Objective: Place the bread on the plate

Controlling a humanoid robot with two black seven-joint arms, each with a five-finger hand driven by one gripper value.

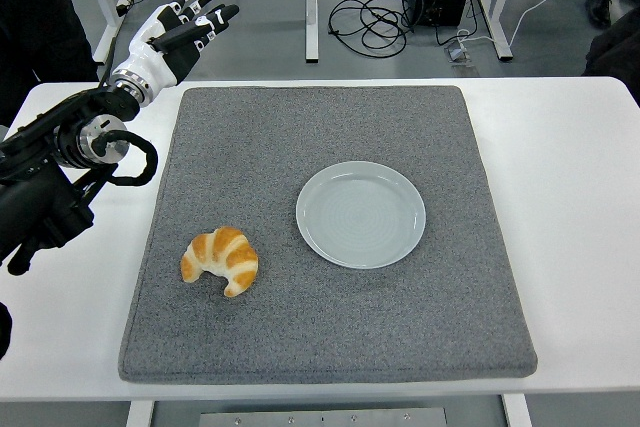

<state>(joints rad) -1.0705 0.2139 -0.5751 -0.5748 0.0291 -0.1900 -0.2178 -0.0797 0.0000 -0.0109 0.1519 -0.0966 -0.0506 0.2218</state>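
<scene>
croissant (220, 260) lies well apart from the robot hand (175, 35) (fingers spread).

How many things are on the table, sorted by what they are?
Croissant: 1
Plate: 1
Grey mat under both: 1
Total: 3
</scene>
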